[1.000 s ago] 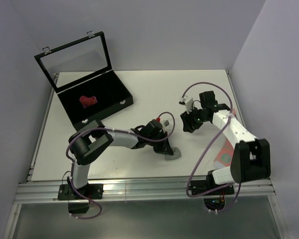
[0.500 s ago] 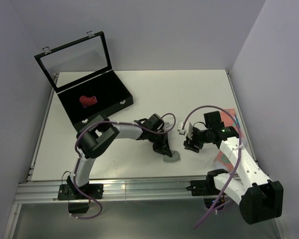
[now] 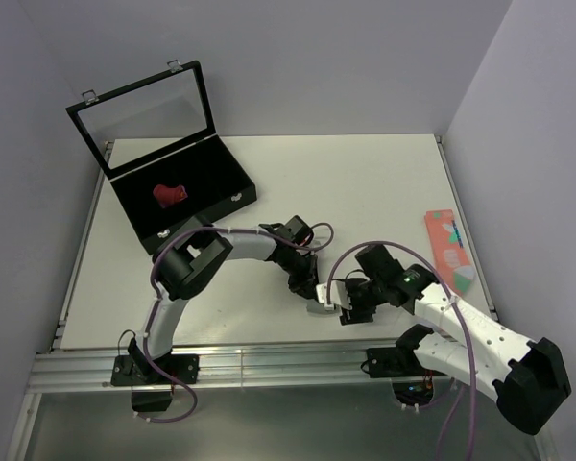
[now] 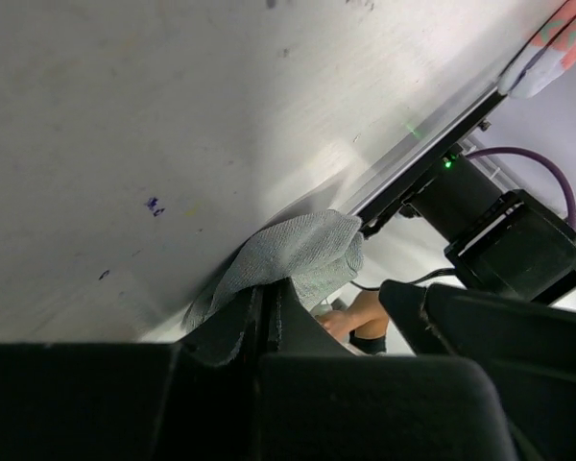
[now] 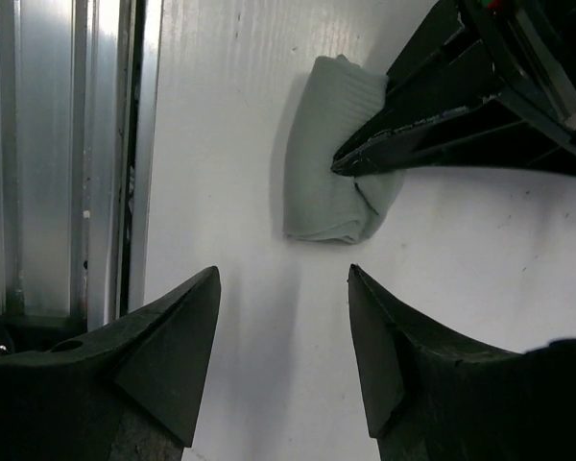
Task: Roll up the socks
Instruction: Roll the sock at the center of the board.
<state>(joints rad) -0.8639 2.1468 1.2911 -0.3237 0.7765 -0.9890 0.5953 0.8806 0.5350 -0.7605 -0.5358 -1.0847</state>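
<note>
Near the front edge of the white counter (image 3: 365, 182), a little right of centre, the grey sock (image 5: 322, 192) lies folded into a short, thick bundle. The left end effector (image 5: 338, 165) is closed on the sock's side. Its 2 black fingers are pressed together with a fold of grey fabric pinched between them, and the left wrist view shows the fabric spilling out from the closed tips. The right end effector (image 5: 282, 288) hovers just to the right of the sock in the overhead view. Its 2 fingers are spread wide with nothing between them, and it does not touch the sock. At the back left of the counter stands a black case (image 3: 204, 173) with its glass lid raised. The red sock (image 3: 170, 194) sits inside it as a small bunched lump. A salmon-pink sock (image 3: 448, 252) with teal and white patches lies flat along the counter's right edge, well apart from the grey sock.
</note>
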